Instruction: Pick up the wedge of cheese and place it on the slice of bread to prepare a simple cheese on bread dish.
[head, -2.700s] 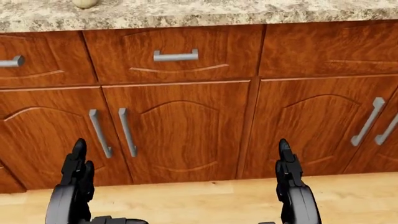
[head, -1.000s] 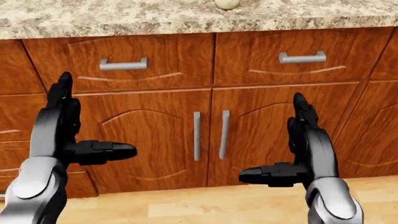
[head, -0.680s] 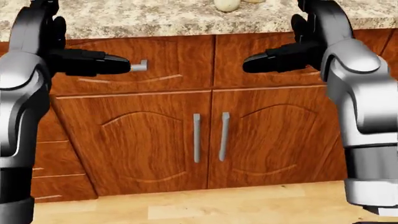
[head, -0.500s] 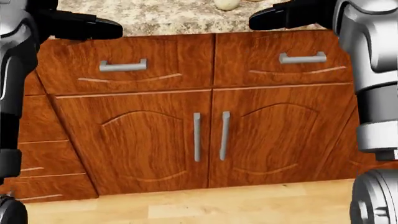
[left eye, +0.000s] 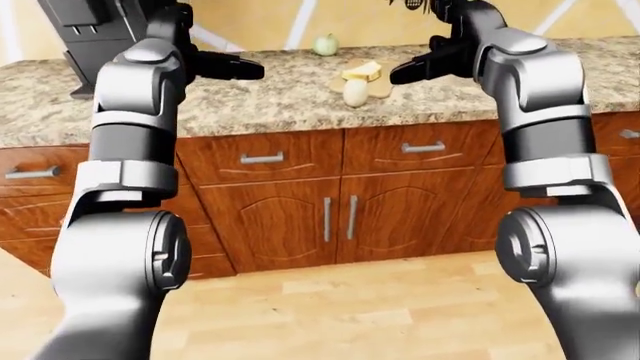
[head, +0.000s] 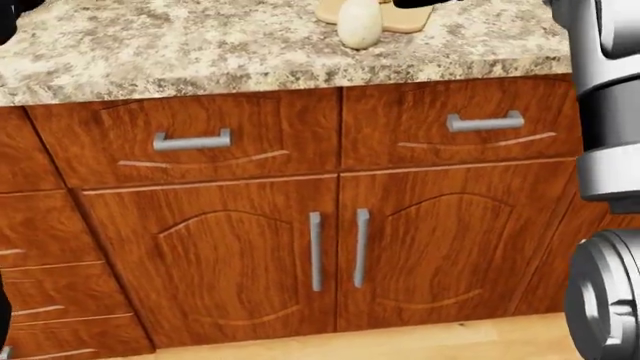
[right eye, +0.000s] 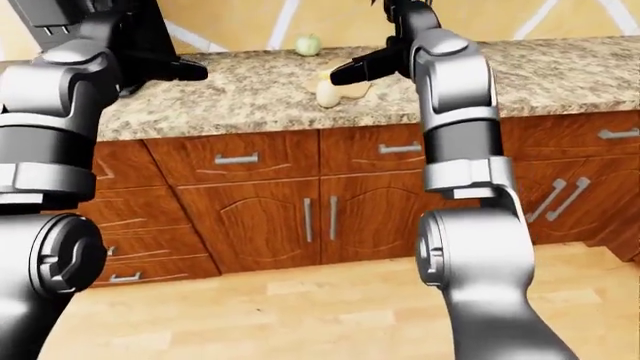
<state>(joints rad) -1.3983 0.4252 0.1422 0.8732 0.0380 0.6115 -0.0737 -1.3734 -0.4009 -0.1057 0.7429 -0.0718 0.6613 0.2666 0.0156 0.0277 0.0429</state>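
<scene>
A yellow slice of bread (left eye: 363, 71) lies on a tan cutting board on the granite counter (left eye: 280, 105). A pale egg-shaped thing (left eye: 355, 93) stands against the board's near edge. My right hand (left eye: 432, 46) is held high just right of the bread, open, its thumb pointing left toward it. My left hand (left eye: 212, 52) hovers open over the counter well to the left, with its thumb pointing right. Neither hand holds anything. The head view shows only the board's edge (head: 405, 19) and the pale thing (head: 358, 26).
A small green fruit (left eye: 326, 45) sits on the counter by the wall. A dark appliance (left eye: 88, 34) stands at the counter's left, behind my left arm. Below the counter are wooden drawers and cabinet doors (head: 250, 262) with metal handles, then a light wood floor (left eye: 340, 315).
Both arms have risen from cabinet height to above the counter and left the head view's middle. The camera has tilted up, showing more countertop and the cutting board's edge.
</scene>
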